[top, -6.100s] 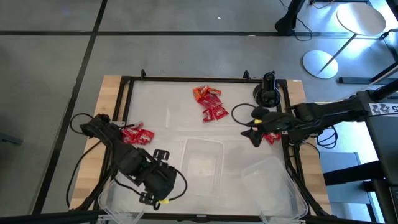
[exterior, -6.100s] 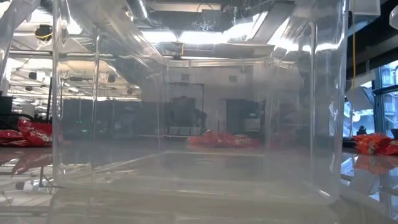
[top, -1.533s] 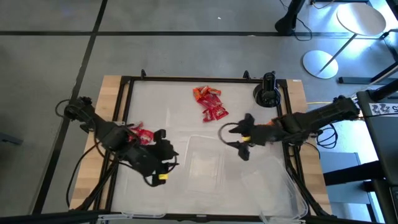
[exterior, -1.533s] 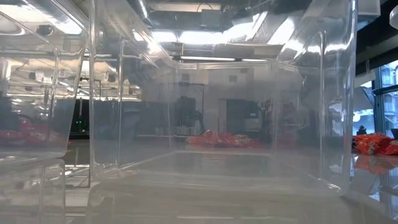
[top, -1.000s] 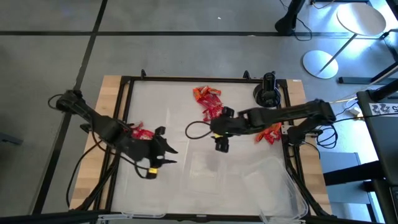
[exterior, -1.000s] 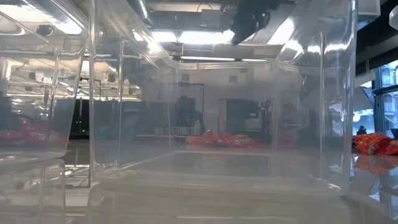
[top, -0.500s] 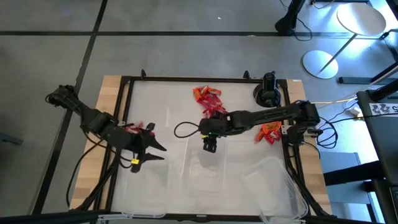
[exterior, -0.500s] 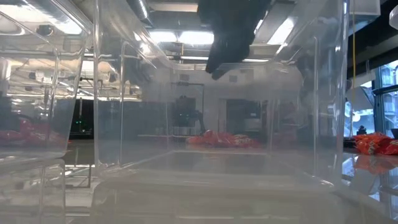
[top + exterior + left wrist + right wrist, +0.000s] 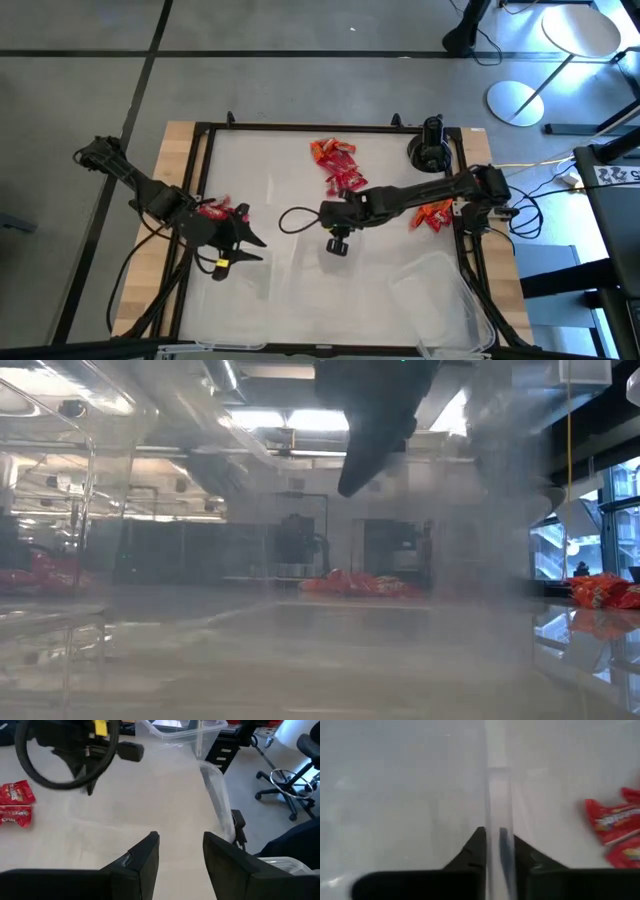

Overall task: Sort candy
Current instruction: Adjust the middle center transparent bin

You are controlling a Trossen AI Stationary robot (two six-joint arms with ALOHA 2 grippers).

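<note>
High view shows candy [image 9: 337, 165] unsorted in piles. Right gripper [image 9: 492, 851] pinches a clear bin wall [image 9: 496, 795]; left gripper [image 9: 181, 851] hangs open, empty.

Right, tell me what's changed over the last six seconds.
The right claw swung from the table's right edge to the centre and closed on the wall of the clear bin. The left claw pulled back from the front, open and empty. The candy piles stayed put.
</note>
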